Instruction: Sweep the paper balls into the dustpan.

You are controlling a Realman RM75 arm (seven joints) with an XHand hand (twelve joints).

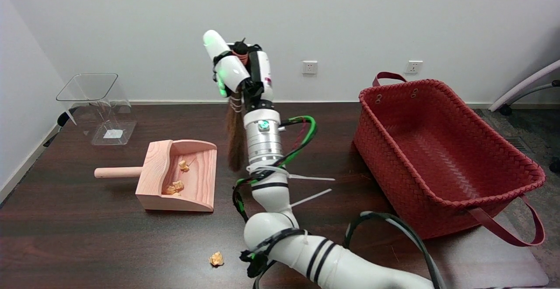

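Note:
A pale wooden dustpan (199,190) lies left of centre on the dark table, its handle pointing left and its mouth to the right. Two small tan paper balls (183,165) (174,187) rest inside it. Another paper ball (216,259) lies on the table near the front edge, below the dustpan. My right hand (243,69) is raised above the table behind the dustpan's mouth and grips the handle of a small brown broom (236,138). The bristles hang down, just right of the dustpan's far corner.
A large red woven basket (442,149) with handles fills the right side of the table. A clear plastic container (99,105) stands at the back left. My right arm, with cables and zip ties, crosses the lower middle.

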